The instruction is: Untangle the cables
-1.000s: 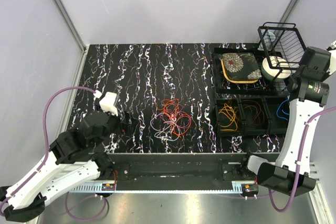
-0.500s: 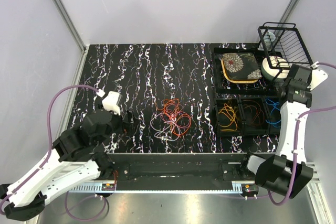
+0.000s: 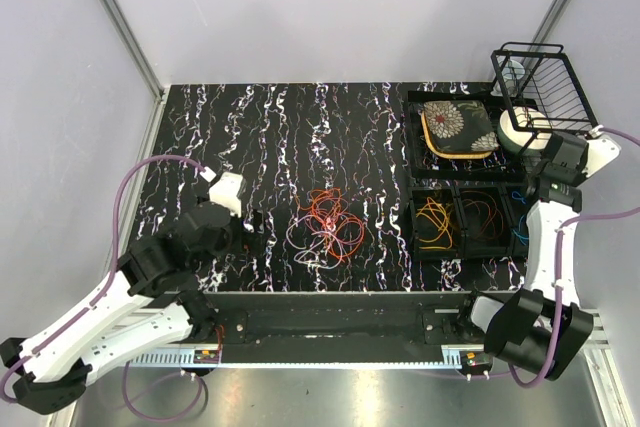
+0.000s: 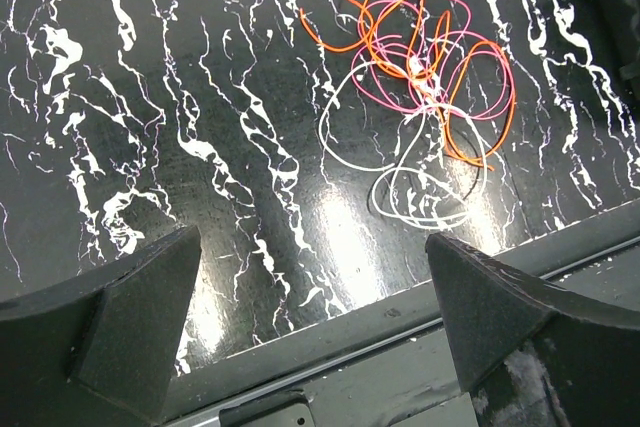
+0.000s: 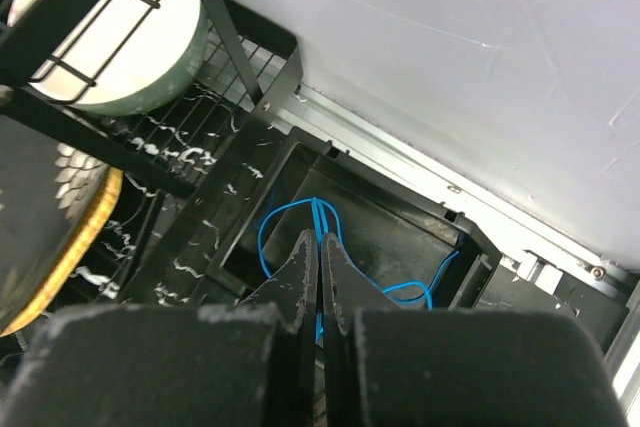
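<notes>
- The black, white-veined table (image 3: 250, 127) fills the middle of the top view.
- A black wire rack (image 3: 545, 72) stands at the upper right with a pale bowl (image 3: 520, 130) inside it (the right wrist view shows the bowl behind the bars).
- A flowered plate (image 3: 458, 127) lies just left of the rack.
- Three black bins (image 3: 459, 219) sit in a row at right of centre. From left to right they hold a yellow cable (image 3: 434, 222), a dark red cable (image 3: 483, 215) and a blue cable (image 5: 290, 222).
- The tangle of cables (image 3: 328, 225), orange, pink and white, lies on the table just below centre.
- The left gripper (image 4: 310, 247) hovers left of the tangle without touching it, fingers spread wide.
- The right gripper (image 5: 318, 242) hangs over the rightmost bin, fingers pressed together on strands of the blue cable.
</notes>
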Available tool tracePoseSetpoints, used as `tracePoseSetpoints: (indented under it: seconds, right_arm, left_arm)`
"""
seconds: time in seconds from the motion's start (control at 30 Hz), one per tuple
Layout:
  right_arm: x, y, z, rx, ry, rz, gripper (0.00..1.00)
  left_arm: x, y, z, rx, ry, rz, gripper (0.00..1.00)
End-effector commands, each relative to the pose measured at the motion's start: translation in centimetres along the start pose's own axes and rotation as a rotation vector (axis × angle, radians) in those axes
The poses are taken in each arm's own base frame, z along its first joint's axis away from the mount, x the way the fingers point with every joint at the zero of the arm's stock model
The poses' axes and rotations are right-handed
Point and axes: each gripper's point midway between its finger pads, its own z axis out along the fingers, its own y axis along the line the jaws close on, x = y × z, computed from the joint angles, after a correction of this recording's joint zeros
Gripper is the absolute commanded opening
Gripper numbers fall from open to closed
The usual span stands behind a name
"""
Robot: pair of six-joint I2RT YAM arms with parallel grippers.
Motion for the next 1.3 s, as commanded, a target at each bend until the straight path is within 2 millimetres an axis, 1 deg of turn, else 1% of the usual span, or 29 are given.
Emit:
tracePoseSetpoints:
  seconds: [0.0, 0.13, 0.2, 0.3, 0.43, 0.47, 0.5, 0.53, 0.6, 0.63, 0.7, 0.8, 0.9, 1.07, 1.17, 1.27]
  right_arm:
    - [-2.7, -0.1, 0.6, 0.023, -0.122, 0.014, 0.0]
    - [-1.9, 0.6, 1.5, -0.002, -0.112, 0.029, 0.0]
    - [-0.4, 0.3, 2.4, 0.015, -0.091, 0.008, 0.0]
    - [0.9, -0.3, 3.6, 0.054, -0.075, -0.02, 0.0]
    - [1.5, -0.2, 4.9, 0.069, -0.069, -0.046, 0.0]
    - [2.1, 0.4, 5.2, 0.045, -0.046, -0.051, 0.0]
    - [2.3, 0.7, 5.3, 0.026, -0.036, -0.05, 0.0]
    - [3.0, 1.3, 5.3, -0.008, -0.014, -0.048, 0.0]
    - [3.5, 1.6, 5.3, -0.035, -0.008, -0.034, 0.0]
    - [4.3, 1.6, 5.3, -0.041, 0.006, -0.03, 0.0]
    - [4.5, 1.4, 5.2, -0.042, 0.003, -0.018, 0.0]
    - [5.8, 1.0, 5.3, -0.024, 0.032, 0.0, 0.0]
    - [7.4, 0.7, 5.7, -0.002, 0.081, 0.016, 0.0]
    - [9.3, 0.1, 6.7, 0.057, 0.131, 0.036, 0.0]
    - [9.9, -0.3, 7.3, 0.095, 0.146, 0.032, 0.0]
    - [9.9, -0.5, 7.5, 0.122, 0.158, 0.023, 0.0]
  left_arm:
    - [-1.5, -0.1, -0.1, -0.014, -0.051, -0.027, 0.98]
    - [-1.3, -0.1, 0.1, -0.02, -0.039, -0.021, 0.98]
    - [-1.3, -0.1, 0.2, -0.02, -0.035, -0.021, 0.98]
    - [-1.3, 0.0, 0.2, -0.025, -0.036, -0.021, 0.98]
    - [-1.2, 0.0, 0.3, -0.03, -0.033, -0.02, 0.98]
    - [-1.2, 0.0, 0.3, -0.03, -0.03, -0.019, 0.98]
    - [-1.1, 0.0, 0.4, -0.033, -0.026, -0.017, 0.98]
    - [-1.1, 0.0, 0.5, -0.035, -0.026, -0.017, 0.98]
    - [-1.1, 0.0, 0.5, -0.037, -0.022, -0.016, 0.98]
    - [-1.0, 0.0, 0.6, -0.037, -0.017, -0.015, 0.98]
    - [-1.0, 0.0, 0.6, -0.042, -0.014, -0.012, 0.98]
    - [-0.9, 0.0, 0.7, -0.041, -0.01, -0.01, 0.98]
    - [-1.0, 0.0, 0.7, -0.043, -0.01, -0.01, 0.97]
    - [-1.0, 0.0, 0.7, -0.041, -0.013, -0.013, 0.97]
    - [-1.0, 0.0, 0.6, -0.04, -0.012, -0.014, 0.97]
    - [-1.0, 0.0, 0.7, -0.043, -0.01, -0.011, 0.97]
